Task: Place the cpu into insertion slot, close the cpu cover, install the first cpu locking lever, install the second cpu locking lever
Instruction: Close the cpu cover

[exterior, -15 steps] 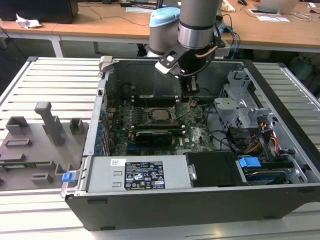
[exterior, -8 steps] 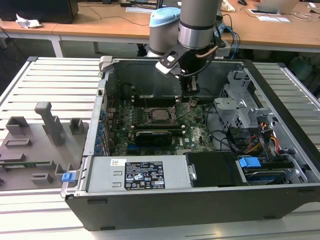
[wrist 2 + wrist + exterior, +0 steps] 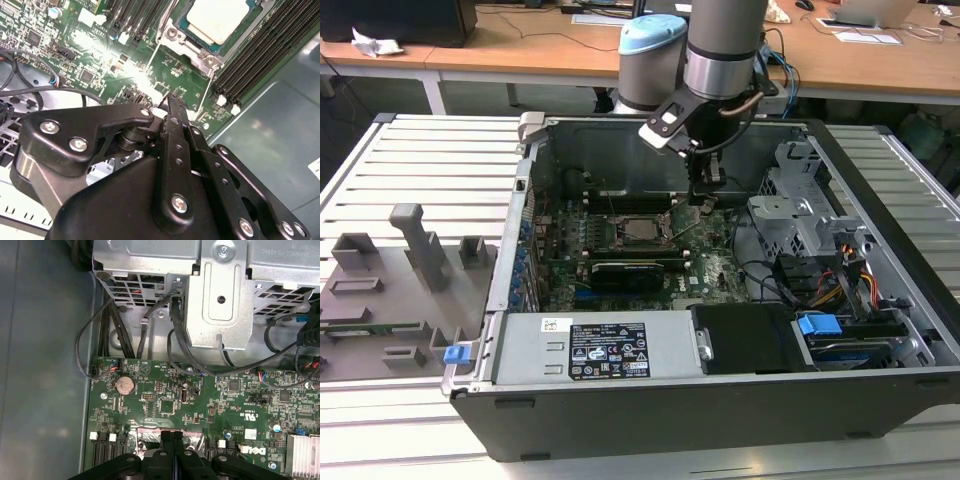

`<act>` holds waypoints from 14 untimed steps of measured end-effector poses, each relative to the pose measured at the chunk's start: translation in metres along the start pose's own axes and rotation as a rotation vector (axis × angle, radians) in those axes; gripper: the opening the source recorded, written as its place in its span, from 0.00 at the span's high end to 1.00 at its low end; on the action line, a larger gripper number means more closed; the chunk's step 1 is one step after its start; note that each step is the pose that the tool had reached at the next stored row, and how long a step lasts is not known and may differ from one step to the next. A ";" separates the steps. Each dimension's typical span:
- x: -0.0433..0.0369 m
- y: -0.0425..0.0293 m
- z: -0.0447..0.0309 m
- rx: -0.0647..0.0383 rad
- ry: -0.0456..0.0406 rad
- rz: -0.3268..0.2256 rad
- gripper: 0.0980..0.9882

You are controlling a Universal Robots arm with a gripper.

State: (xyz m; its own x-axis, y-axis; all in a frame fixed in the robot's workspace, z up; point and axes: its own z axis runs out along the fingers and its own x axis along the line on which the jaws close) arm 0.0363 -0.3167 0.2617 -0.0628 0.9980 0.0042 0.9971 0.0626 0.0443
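Your end effector [image 3: 704, 197], fingers [image 3: 166, 440] pressed together with nothing visible between them, hangs low over the motherboard [image 3: 712, 262], and the cpu [image 3: 642, 228] lies flat in its seat close by, at about eight o'clock from it in the exterior view.

A pale slatted metal table [image 3: 430, 150] spreads across the foreground. Behind it stand long wooden desks [image 3: 520, 55], one carrying crumpled white paper [image 3: 375, 42], in even bright light.

Pale silvery cpu [image 3: 220, 17], green motherboard [image 3: 200, 400], black gripper [image 3: 172, 436], grey arm [image 3: 725, 50] with light-blue cap.
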 end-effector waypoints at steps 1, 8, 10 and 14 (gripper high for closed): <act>0.0000 0.0005 0.0001 0.000 0.0001 0.000 0.99; -0.0003 0.0046 0.0003 0.000 0.0001 0.000 0.99; -0.0005 0.0076 0.0005 0.000 0.0000 0.000 0.99; -0.0009 0.0137 0.0011 0.000 0.0000 0.000 0.99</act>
State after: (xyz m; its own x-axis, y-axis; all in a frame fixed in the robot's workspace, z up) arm 0.0501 -0.3167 0.2612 -0.0628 0.9980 0.0042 0.9971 0.0625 0.0440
